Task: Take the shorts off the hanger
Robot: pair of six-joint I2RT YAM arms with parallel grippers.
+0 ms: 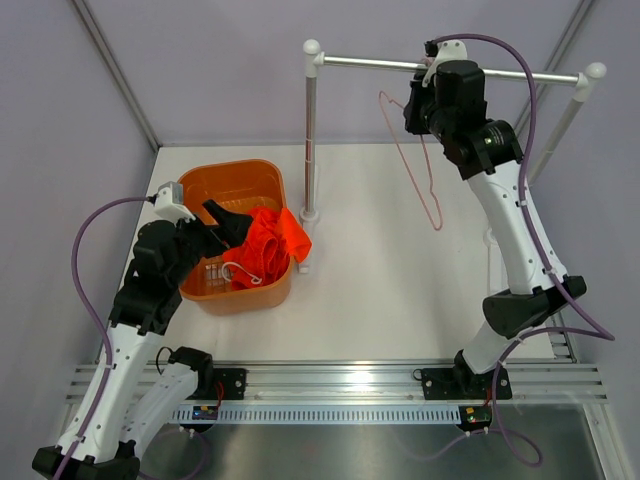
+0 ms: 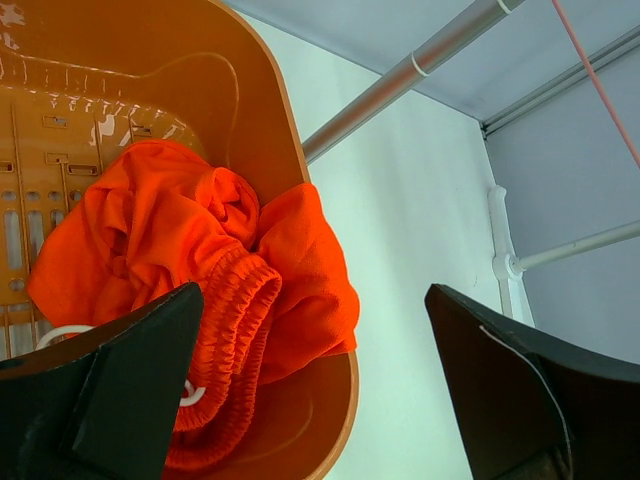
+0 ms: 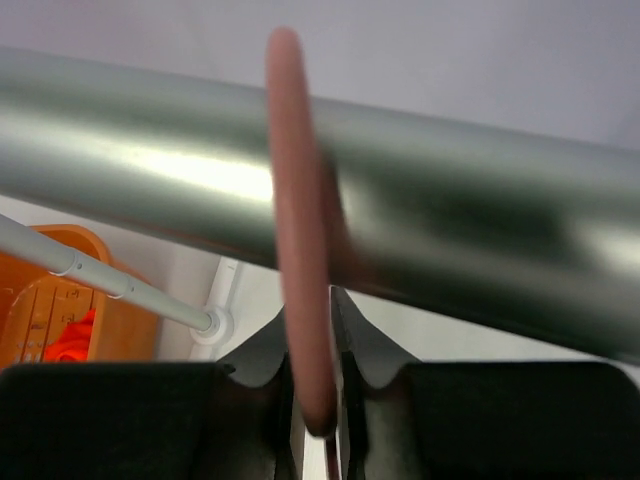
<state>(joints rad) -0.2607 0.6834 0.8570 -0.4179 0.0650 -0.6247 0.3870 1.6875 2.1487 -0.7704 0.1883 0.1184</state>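
Note:
The orange-red shorts [image 1: 272, 238] lie bunched in the orange basket [image 1: 230, 168], one part draped over its right rim. In the left wrist view the shorts [image 2: 200, 240] show their elastic waistband and a white drawstring loop [image 2: 60, 335]. My left gripper [image 1: 232, 225] hovers just above them, open and empty, jaws wide apart [image 2: 310, 400]. The pale-pink wire hanger [image 1: 437, 224] is bare and hangs at the silver rail [image 1: 370, 63]. My right gripper [image 1: 418, 100] is just opening on the hanger [image 3: 300, 250] at its hook, right under the rail [image 3: 480, 230].
The rail stands on two white-footed posts at the back of the table; the left post [image 1: 310, 150] rises just right of the basket. The basket wall [image 2: 250, 90] curves round the shorts. Grey walls enclose the table on three sides.

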